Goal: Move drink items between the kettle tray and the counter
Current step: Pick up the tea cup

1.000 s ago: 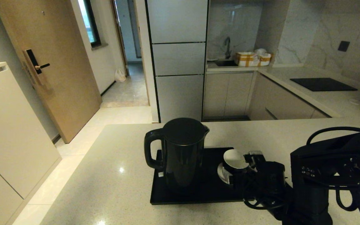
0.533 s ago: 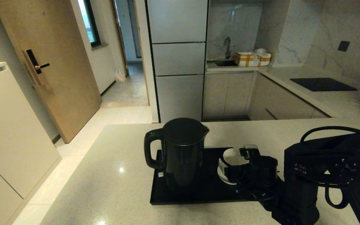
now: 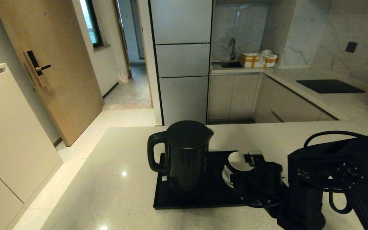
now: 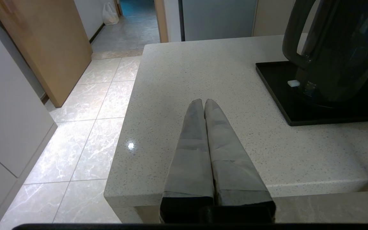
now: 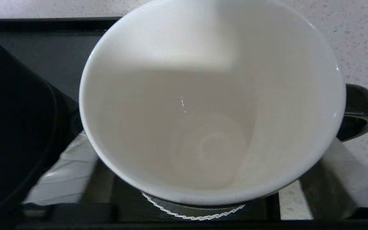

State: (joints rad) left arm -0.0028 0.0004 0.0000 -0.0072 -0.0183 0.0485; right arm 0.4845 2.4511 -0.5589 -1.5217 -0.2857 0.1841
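Kettle: one black kettle [image 3: 185,153] stands upright on the left half of the tray.
Mug: one black mug [image 3: 239,163], white inside, sits on one white saucer [image 3: 226,175] at the tray's right end.
Tray: one black tray [image 3: 203,191] lies on the worktop [image 3: 113,179].
Right gripper [image 3: 251,166]: at the mug, jaws on either side of it; firm grip not clear.
Left gripper [image 4: 204,103]: jaws pressed together, holding nothing, over the worktop's near edge, left of the tray.

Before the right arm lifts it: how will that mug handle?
The mug looks glazed and glossy, so probably slippery and rigid, likely breakable if dropped. It appears empty, so likely light. It sits over a saucer on the tray, so the saucer may shift or clatter as the right end effector lifts.
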